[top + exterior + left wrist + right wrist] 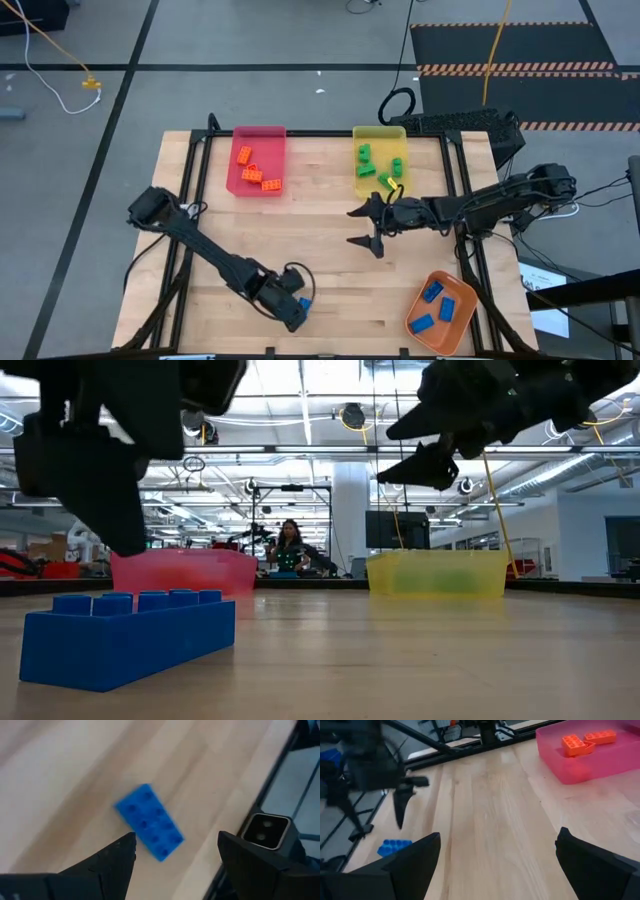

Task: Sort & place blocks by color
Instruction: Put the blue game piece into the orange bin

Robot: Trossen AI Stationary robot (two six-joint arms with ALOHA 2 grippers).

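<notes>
1. A wooden table [320, 215] is shown from above, with three trays set on it: a pink tray [257, 160] at the far left-centre, a yellow tray [380, 160] at the far right-centre, and an orange tray [443, 311] at the near right corner.
2. Orange blocks [254, 168] are held in the pink tray, green blocks [368, 163] in the yellow tray, and blue blocks [440, 302] in the orange tray.
3. One blue block [150, 821] is left lying flat on the bare table near the near edge, left of centre, studs upward.
4. The left gripper [175, 851] is held just above this block, its fingers spread apart with the block seen between them; nothing is gripped.
5. The right gripper [364, 226] is poised above the table's middle, just near of the yellow tray, its fingers fully parted and empty.
6. In the low view, a person [288, 550] is seen in the room beyond the table, between the pink and yellow trays.
</notes>
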